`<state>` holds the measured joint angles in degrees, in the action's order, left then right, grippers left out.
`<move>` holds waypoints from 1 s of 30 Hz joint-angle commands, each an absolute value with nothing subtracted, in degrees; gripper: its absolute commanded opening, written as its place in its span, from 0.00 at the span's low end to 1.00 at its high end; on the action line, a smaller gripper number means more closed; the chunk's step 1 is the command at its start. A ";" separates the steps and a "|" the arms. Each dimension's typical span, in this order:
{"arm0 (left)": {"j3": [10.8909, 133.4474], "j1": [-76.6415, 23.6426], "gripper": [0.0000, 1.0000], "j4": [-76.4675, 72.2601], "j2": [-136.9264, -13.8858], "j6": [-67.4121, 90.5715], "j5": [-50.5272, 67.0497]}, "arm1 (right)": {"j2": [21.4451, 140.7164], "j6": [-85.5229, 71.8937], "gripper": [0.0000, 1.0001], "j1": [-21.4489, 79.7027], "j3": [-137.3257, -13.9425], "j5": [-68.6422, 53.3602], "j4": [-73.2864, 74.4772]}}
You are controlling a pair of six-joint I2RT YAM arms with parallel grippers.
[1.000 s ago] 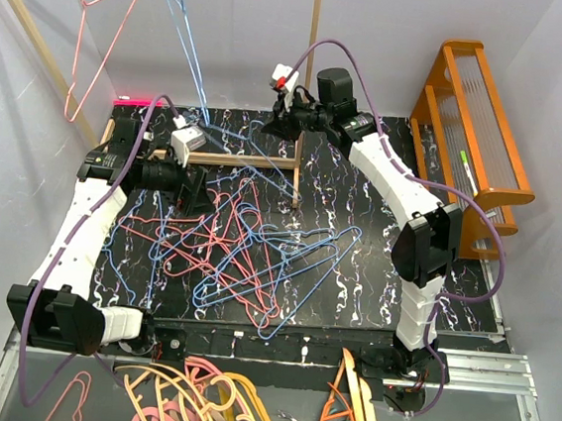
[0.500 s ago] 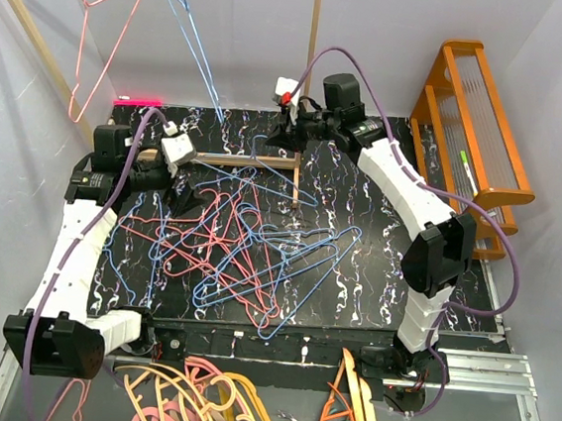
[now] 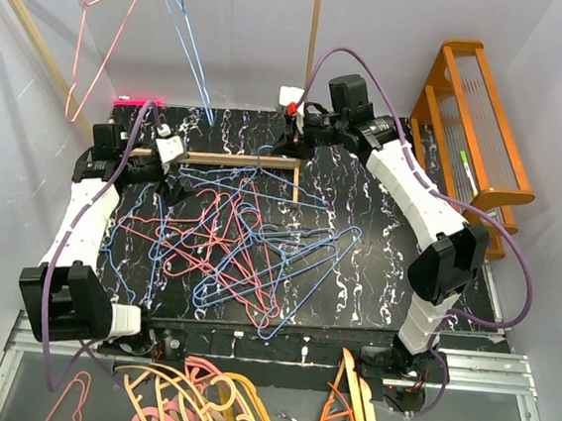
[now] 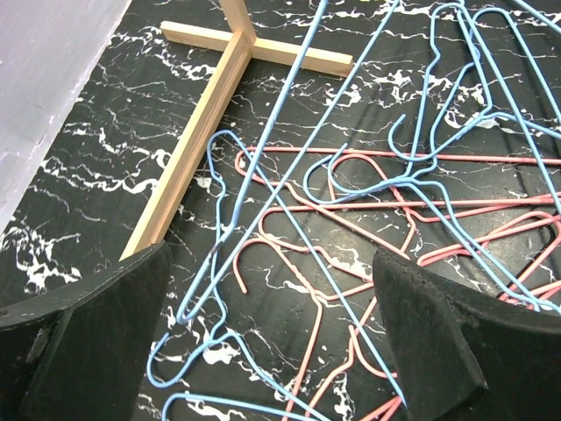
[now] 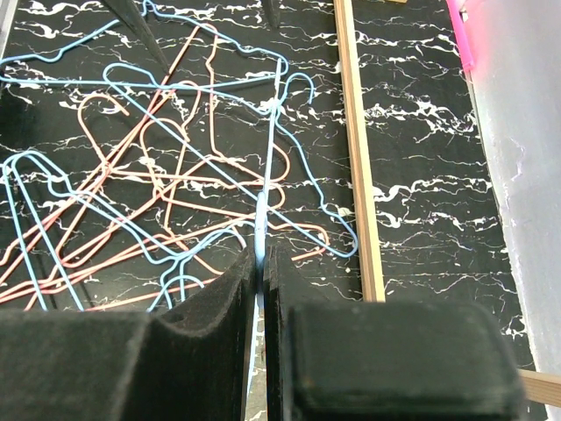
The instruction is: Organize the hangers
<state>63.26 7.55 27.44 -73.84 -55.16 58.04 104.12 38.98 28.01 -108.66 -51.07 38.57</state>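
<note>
right wrist view: the right gripper is clamped on a thin light blue hanger — judged light, springy, easily snagged, best pinched on a straight run — while the left gripper is spread wide above the hangers tangled on the table.

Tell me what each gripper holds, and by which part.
The right gripper is shut on one light blue hanger, pinching its curved hook. The left gripper stands open and holds nothing.
</note>
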 commanded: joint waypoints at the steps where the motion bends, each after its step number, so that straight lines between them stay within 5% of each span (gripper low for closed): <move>1: 64.73 7.54 0.97 27.34 -76.05 -63.61 65.83 | 100.44 38.54 0.08 27.86 -111.42 -53.04 38.19; 18: 73.01 6.25 0.92 36.55 -90.78 -77.79 64.23 | 100.37 39.73 0.08 28.04 -114.89 -54.48 46.04; 30: 76.29 6.86 0.61 52.60 -93.70 -89.74 60.60 | 96.76 41.88 0.08 28.02 -111.98 -53.43 46.34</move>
<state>74.46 6.55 44.84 -92.88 -82.56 59.24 99.63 41.01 28.01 -111.85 -52.66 47.86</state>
